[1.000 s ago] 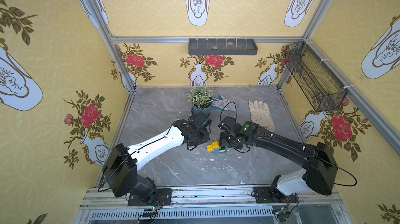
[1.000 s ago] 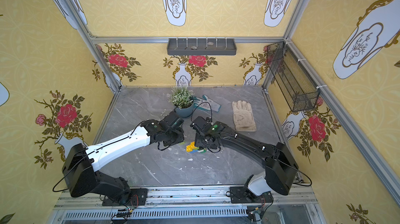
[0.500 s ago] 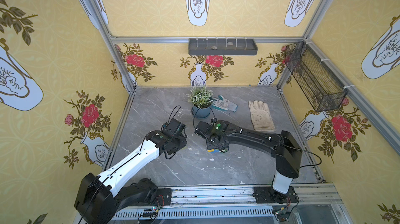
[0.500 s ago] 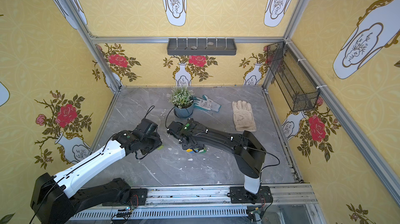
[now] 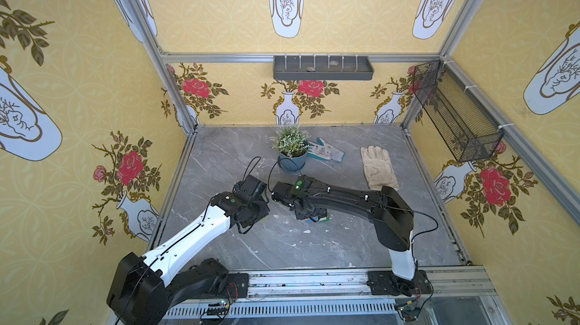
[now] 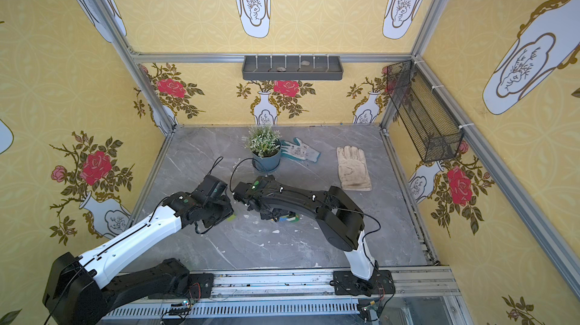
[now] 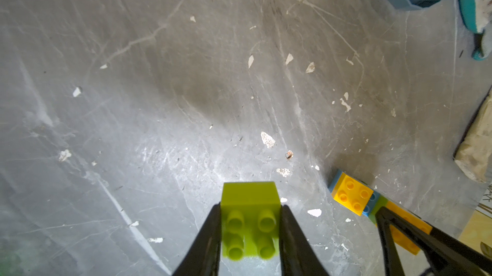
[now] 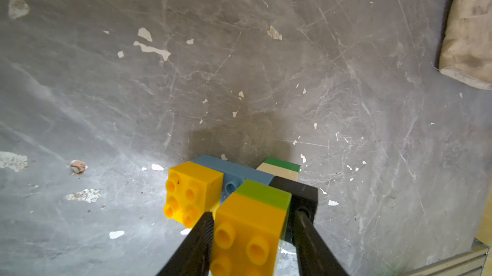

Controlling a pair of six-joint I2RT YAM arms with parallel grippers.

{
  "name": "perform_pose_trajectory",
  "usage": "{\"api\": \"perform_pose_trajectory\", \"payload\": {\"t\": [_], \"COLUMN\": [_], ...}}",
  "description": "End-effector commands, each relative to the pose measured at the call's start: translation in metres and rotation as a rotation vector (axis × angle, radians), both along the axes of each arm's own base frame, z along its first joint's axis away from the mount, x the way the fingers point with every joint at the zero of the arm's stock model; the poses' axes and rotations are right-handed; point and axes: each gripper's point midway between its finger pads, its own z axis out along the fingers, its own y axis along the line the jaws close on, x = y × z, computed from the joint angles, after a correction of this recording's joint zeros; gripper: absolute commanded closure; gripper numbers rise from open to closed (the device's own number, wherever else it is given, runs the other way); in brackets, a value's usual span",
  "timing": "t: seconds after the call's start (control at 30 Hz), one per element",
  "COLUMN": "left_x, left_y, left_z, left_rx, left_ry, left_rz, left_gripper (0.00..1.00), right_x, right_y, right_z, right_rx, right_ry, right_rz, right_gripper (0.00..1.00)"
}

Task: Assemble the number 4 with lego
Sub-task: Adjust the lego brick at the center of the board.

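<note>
The left end effector (image 7: 250, 207) is clamped on a square lime-green studded plastic brick (image 7: 249, 194) held above the scuffed grey marble-look desk (image 7: 186, 88). The right end effector (image 8: 253, 214) is closing on both sides of the yellow-and-lime prong (image 8: 251, 225) of the unfinished multicoloured brick number 4 (image 6: 290, 218) near the desk's middle. The other prong, a lone yellow brick (image 8: 193, 189) on the blue crossbar (image 8: 234, 173), likely awaits the lime piece; pressing it on off-square, against a figure held by one prong only, could twist the figure loose or pop that prong off, and the crowded wrists could collide.
</note>
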Motion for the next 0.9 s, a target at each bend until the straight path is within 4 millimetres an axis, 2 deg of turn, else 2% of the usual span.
{"api": "perform_pose_trajectory", "payload": {"t": [0.0, 0.17, 0.37, 0.67, 0.77, 0.87], "left_x": [-0.001, 0.0, 0.001, 0.008, 0.011, 0.012], "left_y": [0.0, 0.001, 0.0, -0.01, -0.017, -0.03], "left_z": [-0.001, -0.002, -0.002, 0.004, 0.009, 0.013], "left_rx": [0.0, 0.004, 0.005, 0.007, 0.036, 0.061], "left_ry": [0.001, 0.002, 0.005, 0.004, -0.012, -0.011], "left_rz": [-0.011, -0.012, -0.016, -0.053, -0.08, -0.121], "left_gripper": [1.0, 1.0, 1.0, 1.0, 1.0, 1.0], "right_x": [0.0, -0.001, -0.004, -0.002, -0.003, -0.006], "right_y": [-0.007, -0.012, -0.023, -0.045, -0.051, -0.057], "right_z": [0.003, 0.006, 0.009, 0.01, 0.005, -0.003], "right_rx": [-0.032, -0.028, 0.002, 0.282, 0.352, 0.408], "right_ry": [-0.012, -0.021, -0.024, 0.046, 0.073, 0.102], "right_rz": [-0.011, -0.021, -0.052, -0.153, -0.174, -0.201], "right_gripper": [0.56, 0.64, 0.65, 0.7, 0.72, 0.78]}}
